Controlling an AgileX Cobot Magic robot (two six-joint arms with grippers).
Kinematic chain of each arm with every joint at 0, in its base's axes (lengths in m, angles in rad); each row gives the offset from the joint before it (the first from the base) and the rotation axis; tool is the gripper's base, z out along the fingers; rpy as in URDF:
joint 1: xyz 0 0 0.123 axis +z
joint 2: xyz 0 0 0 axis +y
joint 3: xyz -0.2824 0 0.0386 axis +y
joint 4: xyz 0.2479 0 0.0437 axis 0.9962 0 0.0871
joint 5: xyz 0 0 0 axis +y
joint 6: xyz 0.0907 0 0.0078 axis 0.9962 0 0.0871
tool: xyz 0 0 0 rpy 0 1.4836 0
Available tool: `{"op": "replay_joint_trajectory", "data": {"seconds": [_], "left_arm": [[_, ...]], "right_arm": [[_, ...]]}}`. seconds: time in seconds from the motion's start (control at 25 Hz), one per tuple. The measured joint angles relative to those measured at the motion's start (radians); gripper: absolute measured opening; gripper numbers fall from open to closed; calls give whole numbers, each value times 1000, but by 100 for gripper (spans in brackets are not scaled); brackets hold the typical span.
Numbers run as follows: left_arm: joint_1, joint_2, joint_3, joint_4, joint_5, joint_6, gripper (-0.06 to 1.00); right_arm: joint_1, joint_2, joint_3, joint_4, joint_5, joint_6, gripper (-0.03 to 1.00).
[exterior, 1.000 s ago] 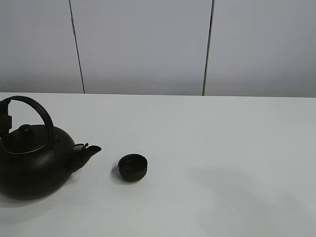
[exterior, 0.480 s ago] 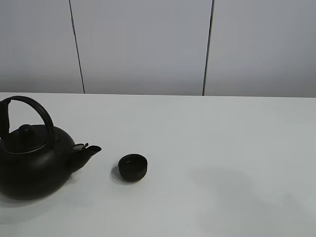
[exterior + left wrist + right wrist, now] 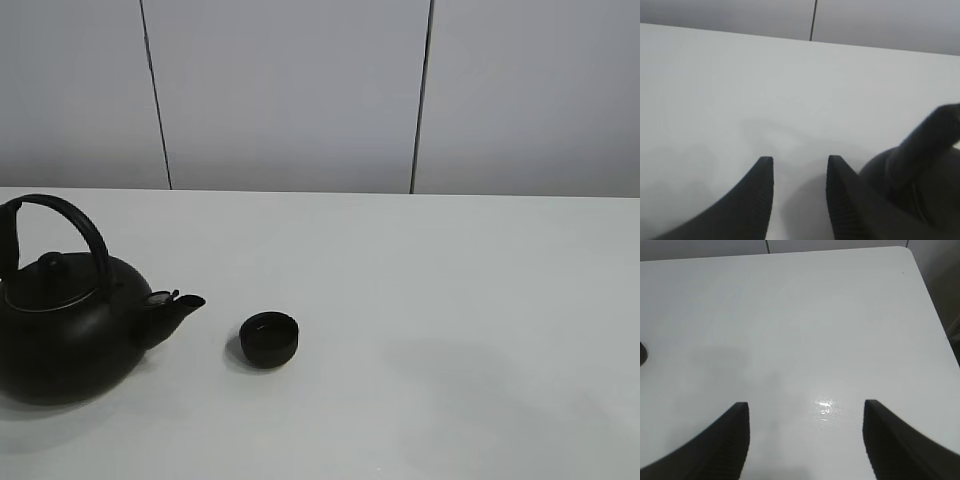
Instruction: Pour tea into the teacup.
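The small matte-black teacup (image 3: 269, 338) stands upright on the white table (image 3: 450, 300), just right of the spout of a big round black teapot (image 3: 65, 330) with an arched handle. In the exterior view only a dark sliver of my left gripper (image 3: 7, 243) shows at the left edge, by the handle's end. In the left wrist view my left gripper (image 3: 800, 172) is open and empty, with the teapot's handle (image 3: 927, 142) beside it and outside the fingers. My right gripper (image 3: 805, 412) is wide open and empty over bare table.
The table's far right corner and edge (image 3: 932, 305) show in the right wrist view. A dark sliver (image 3: 641, 354) sits at that view's left border; I cannot tell what it is. A grey panelled wall (image 3: 300, 90) stands behind the table.
The dark piece of my left gripper by the handle at the left edge has drawn back leftward and shows less. The teapot and the teacup have not moved.
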Motion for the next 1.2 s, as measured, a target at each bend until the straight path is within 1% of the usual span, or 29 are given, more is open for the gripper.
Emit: {"op": "replay_joint_trajectory", "data": {"seconds": [0.08,0.16,0.32,0.52,0.72,0.92,1.0,1.08,1.2], "left_arm": [[0,0,-32,-12,14,1,26],[0,0,-76,-13,50,2,26],[0,0,-165,-13,176,1,26],[0,-67,-262,-14,316,-51,26],[-17,-195,-393,-17,549,-122,26],[-75,-303,-522,-39,757,-131,26],[-95,-348,-600,-45,853,-131,26],[-109,-387,-686,-49,988,-131,26],[-115,-442,-824,-49,1223,-119,27]], "right_arm": [[0,0,0,0,0,0,45],[0,0,0,0,0,0,45],[0,0,0,0,0,0,45],[0,0,0,0,0,0,45],[0,0,0,0,0,0,45],[0,0,0,0,0,0,45],[0,0,0,0,0,0,45],[0,0,0,0,0,0,45],[0,0,0,0,-2,0,45]]}}
